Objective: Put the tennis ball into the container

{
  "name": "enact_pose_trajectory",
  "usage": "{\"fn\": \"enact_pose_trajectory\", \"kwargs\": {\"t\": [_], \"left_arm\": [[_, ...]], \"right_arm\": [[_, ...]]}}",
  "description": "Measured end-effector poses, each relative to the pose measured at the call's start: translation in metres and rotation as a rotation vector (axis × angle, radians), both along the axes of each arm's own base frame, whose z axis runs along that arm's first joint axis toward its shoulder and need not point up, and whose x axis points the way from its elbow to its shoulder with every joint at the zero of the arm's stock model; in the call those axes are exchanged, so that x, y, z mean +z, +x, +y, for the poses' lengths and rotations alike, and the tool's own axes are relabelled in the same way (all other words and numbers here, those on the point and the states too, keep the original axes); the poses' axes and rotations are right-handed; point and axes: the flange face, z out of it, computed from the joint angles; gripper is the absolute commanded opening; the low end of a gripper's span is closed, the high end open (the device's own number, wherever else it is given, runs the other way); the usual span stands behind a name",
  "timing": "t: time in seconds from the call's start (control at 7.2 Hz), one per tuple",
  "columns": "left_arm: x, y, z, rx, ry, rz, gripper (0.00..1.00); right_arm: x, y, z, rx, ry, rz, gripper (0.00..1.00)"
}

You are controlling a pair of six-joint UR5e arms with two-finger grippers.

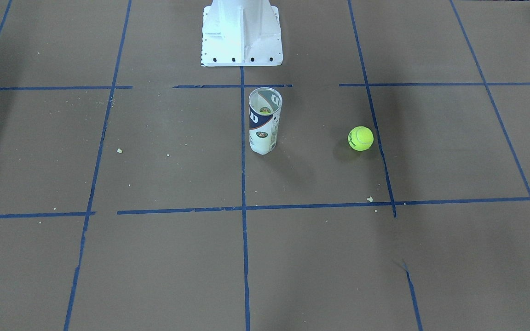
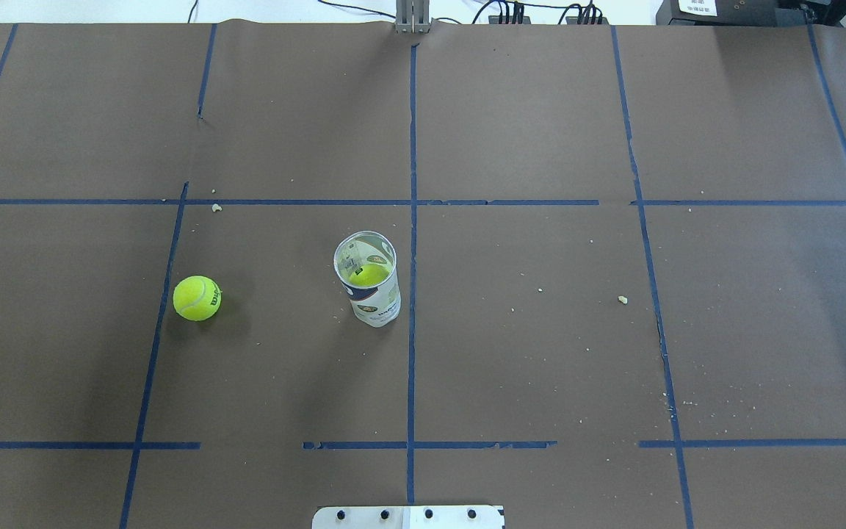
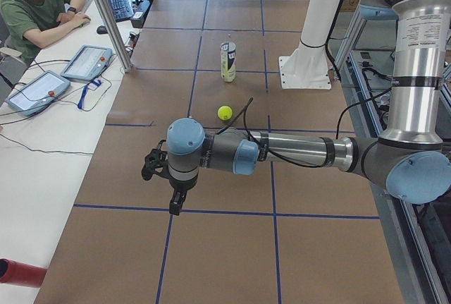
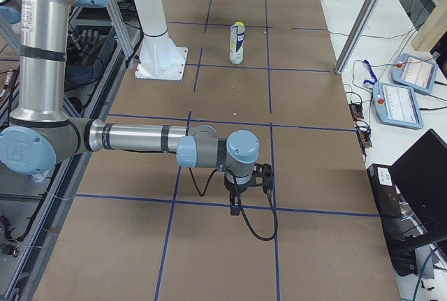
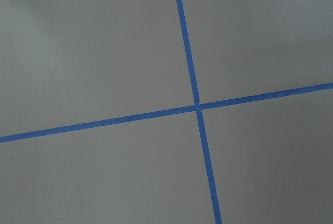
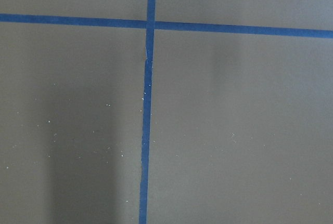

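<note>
The tennis ball lies alone on the brown paper, on the robot's left side. The container stands upright with its mouth open near the centre line. In the overhead view a yellow-green patch shows inside it; it is another tennis ball. My left gripper and right gripper hang far from both, out toward the table's ends. They show only in the side views, so I cannot tell whether they are open or shut. Both wrist views show only paper and blue tape.
The white pedestal stands at the robot's edge, behind the container. Blue tape lines grid the paper, with crumbs scattered about. A seated operator and control tablets lie along the far side.
</note>
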Motion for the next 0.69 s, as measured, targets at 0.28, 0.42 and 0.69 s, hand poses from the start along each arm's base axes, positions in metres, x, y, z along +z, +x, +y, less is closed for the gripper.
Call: {"fn": "enact_pose_trajectory", "kwargs": {"t": [0.28,0.42,0.69], "left_arm": [[-0.01,0.002,-0.014,0.006,0.044,-0.007,1.0],[-0.021,0.017,-0.022,0.011,0.072,-0.002,1.0],[-0.054,0.098,-0.033,-0.019,0.029,0.054,1.0]], "right_arm": [[0.0,0.0,0.0,0.0,0.0,0.0,1.0],[0.0,0.0,0.0,0.001,-0.001,0.0,1.0],[0.0,0.0,0.0,0.0,0.0,0.0,1.0]]}}
